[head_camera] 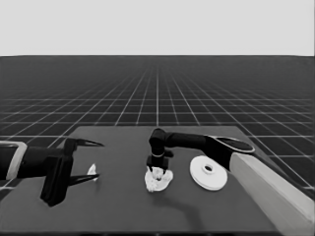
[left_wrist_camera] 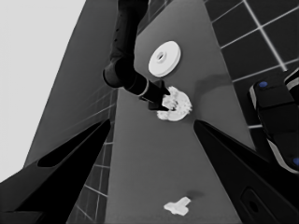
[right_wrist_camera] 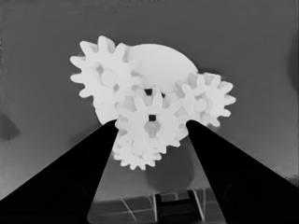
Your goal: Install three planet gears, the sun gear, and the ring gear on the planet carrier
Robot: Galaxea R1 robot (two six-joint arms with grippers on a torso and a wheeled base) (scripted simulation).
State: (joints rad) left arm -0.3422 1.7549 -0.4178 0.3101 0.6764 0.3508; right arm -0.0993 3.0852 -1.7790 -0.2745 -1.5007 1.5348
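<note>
The smaller round part (head_camera: 158,183) lies at mid-table with three small toothed gears on it (right_wrist_camera: 105,74) (right_wrist_camera: 205,98) (right_wrist_camera: 135,157). My right gripper (head_camera: 157,168) stands straight over it. A fourth gear (right_wrist_camera: 152,122) is held above the centre, not yet meshed among the three, and the right gripper (right_wrist_camera: 152,123) is shut on it, the fingertips against its teeth. The larger round part (head_camera: 208,172) lies flat just to the right, apart from the stack. My left gripper (head_camera: 91,160) waits open over the table's left end, with nothing in it.
A thin white piece (head_camera: 92,170) lies on the table between the waiting left fingers, not held; it also shows in the left wrist view (left_wrist_camera: 177,205). Dark machinery with blue lights (left_wrist_camera: 275,116) stands past the table's edge.
</note>
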